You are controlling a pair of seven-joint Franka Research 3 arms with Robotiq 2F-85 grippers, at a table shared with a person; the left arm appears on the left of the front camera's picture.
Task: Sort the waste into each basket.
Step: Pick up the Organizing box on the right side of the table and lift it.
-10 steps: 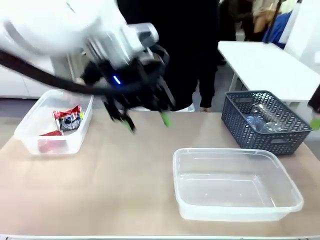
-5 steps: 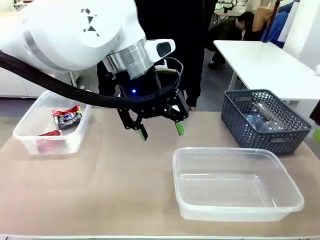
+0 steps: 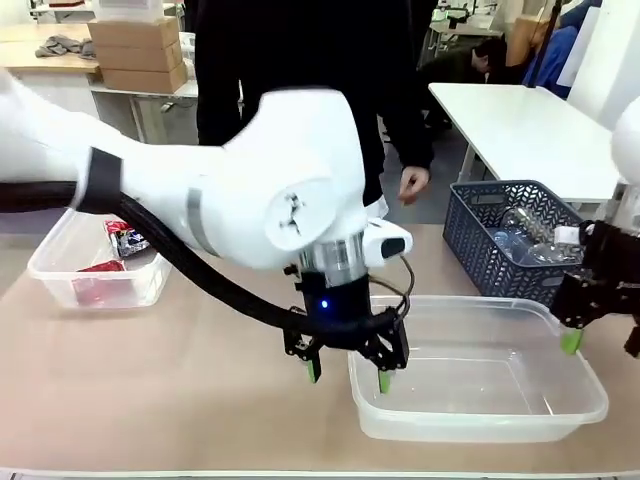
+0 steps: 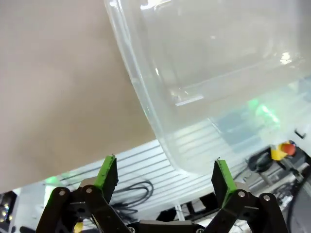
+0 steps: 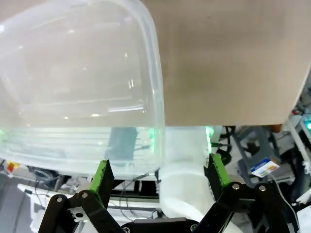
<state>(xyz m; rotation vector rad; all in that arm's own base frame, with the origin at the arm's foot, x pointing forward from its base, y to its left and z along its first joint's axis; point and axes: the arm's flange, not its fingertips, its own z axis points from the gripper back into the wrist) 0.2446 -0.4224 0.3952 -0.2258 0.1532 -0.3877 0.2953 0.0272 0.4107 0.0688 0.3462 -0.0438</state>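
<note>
Fingers [image 4: 107, 174] of the left gripper [image 4: 164, 167] stand spread wide and hold nothing; they straddle the left wall of the empty tub [image 3: 480, 303] close by its near-left corner, one green pad outside over the table [image 3: 200, 380], the other inside. The right gripper [image 5: 159, 167] is spread just as wide, also with nothing in it, and brackets the tub's right wall the same way, one pad in and one out. Set like this, each pair could pinch a thin plastic wall between its pads; but my reading is that the arms are just coming to rest open over the tub, rather than picking up any waste just now. Whether any pad touches the plastic I cannot tell.

None of the waste is in this tub. Red wrappers [image 3: 135, 240] sit in the second tub [image 3: 60, 275], well off to the empty tub's left; clear bottles [image 3: 520, 235] lie in the dark grey basket [image 3: 480, 250], just behind the empty tub's far-right corner. The wrappers look sorted and the bottles too; the empty tub is probably where they came from.

A person stands beyond the tub, one hand [image 3: 412, 183] hanging loose above the table's far edge, not reaching in.

Such thin walls would likely flex if gripped; if one side closed before the other, the tub might twist or skid.
</note>
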